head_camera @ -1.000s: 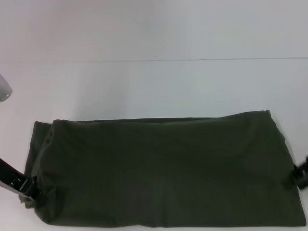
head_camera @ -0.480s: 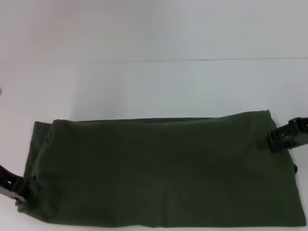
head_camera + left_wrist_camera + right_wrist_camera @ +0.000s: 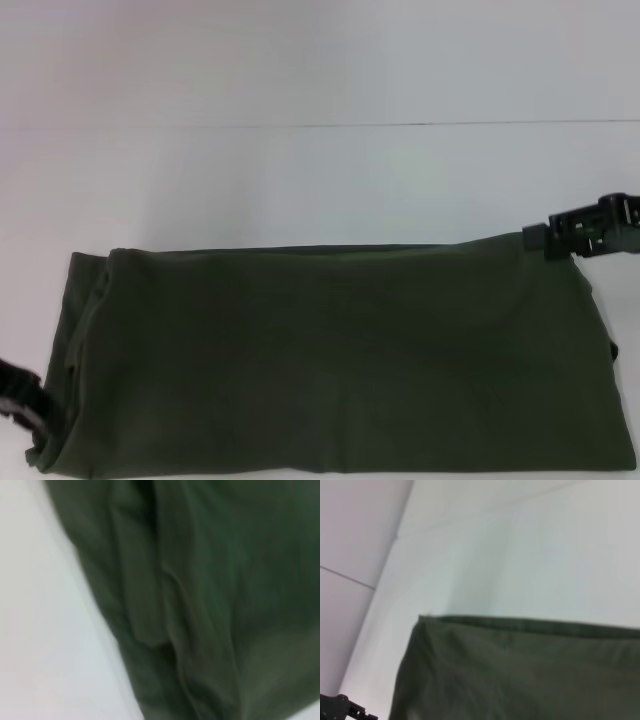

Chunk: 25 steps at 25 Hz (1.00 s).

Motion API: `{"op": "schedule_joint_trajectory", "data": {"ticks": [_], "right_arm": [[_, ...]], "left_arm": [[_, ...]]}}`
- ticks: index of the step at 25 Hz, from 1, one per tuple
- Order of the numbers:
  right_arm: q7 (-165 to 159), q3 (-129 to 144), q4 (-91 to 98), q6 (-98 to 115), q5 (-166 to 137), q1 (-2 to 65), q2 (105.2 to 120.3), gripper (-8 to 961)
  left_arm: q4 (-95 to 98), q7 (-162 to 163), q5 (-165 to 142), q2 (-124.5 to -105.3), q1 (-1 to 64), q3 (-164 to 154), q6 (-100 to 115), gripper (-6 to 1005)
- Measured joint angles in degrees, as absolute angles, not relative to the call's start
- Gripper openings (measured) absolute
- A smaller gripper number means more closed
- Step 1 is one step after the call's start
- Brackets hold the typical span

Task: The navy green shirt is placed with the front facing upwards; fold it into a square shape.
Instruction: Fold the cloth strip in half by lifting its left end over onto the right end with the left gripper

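The navy green shirt (image 3: pixel 330 360) lies folded into a wide band across the white table (image 3: pixel 320 180). Its lettering, collar and label are hidden. My right gripper (image 3: pixel 560 238) is at the shirt's far right corner, at the edge of the cloth. My left gripper (image 3: pixel 22 405) is at the shirt's near left edge, mostly out of frame. The left wrist view shows creased folds of the shirt (image 3: pixel 210 580) close up. The right wrist view shows the shirt's far edge (image 3: pixel 520 665) and the left gripper (image 3: pixel 340 709) far off.
A thin dark seam (image 3: pixel 400 124) runs across the white table behind the shirt. The shirt's near edge reaches the bottom of the head view. Bare table (image 3: pixel 40 630) lies beside the shirt's left edge.
My right gripper has moved from the middle of the shirt's right edge up to its far right corner. My left gripper has slid nearer along the left edge. The shirt's near left corner has been drawn outward.
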<state>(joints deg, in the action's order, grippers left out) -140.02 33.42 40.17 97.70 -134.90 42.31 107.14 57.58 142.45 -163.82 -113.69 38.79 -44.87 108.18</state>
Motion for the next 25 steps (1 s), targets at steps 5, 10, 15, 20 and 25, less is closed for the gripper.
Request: {"op": "schedule_joint_trajectory", "data": {"ticks": [5,10,15,20,25], "right_arm": [[-139.2,33.3,40.2,96.6,-131.3,41.4,107.32,573],[-138.0,33.2,40.1,94.6,-129.4,40.4,108.18,574],[-137.4,33.2,40.1,94.2,-128.8,40.2,108.42,574],[-137.0,33.2,40.1,93.8,-128.7,40.3,108.79,574],[-137.1,33.2,39.5,93.4,-128.7,40.6,108.80,574]], "left_arm": [[59.2,146.0,-163.8,-112.54,40.0,-37.6,106.5,258],[56.8,149.9,-163.3,-112.09,42.0,-33.3,103.6,398],[49.9,151.4,-163.5,-110.69,43.7,-30.3,99.8,541],[49.2,152.8,-163.5,-110.91,43.1,-30.3,96.8,775],[48.2,152.8,-163.6,-111.02,42.6,-30.4,93.7,832]]}}
